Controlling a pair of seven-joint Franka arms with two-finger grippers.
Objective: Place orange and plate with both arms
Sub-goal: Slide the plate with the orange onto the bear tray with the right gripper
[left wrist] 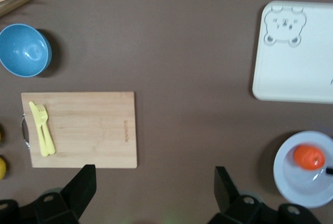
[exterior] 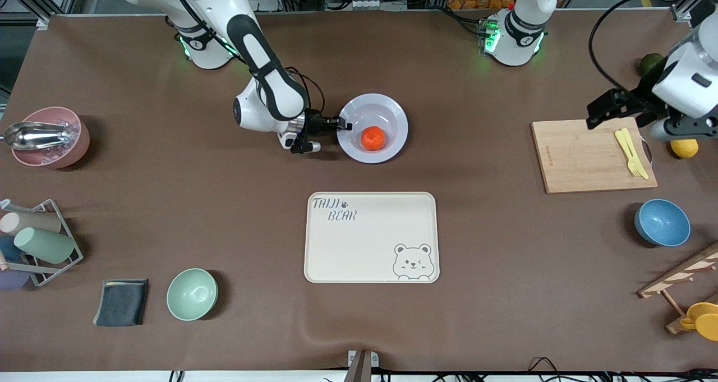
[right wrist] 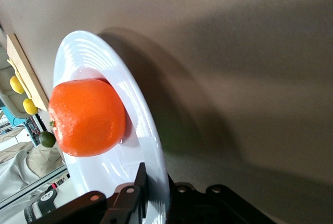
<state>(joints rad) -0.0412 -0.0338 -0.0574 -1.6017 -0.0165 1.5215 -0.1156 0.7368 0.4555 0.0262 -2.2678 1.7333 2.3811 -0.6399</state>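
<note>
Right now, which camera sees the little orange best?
The right wrist view: the orange is large in it, sitting in the plate whose rim the right gripper pinches. The front view shows it small but whole; the left wrist view shows it tiny near the edge.

Right gripper (exterior: 343,126) apparently clamped low; left gripper (exterior: 597,114) spread, raised.

Both Franka arms are glossy white with rounded, tubular links. The right arm (exterior: 263,84) carries a long black panel down its forearm, and thin black cables loop beside its wrist. Green light rings glow at both bases. The left arm (exterior: 687,84) has a black cable arching above it. Both grippers, right gripper (exterior: 343,125) and left gripper (left wrist: 155,182), are matte black.
</note>
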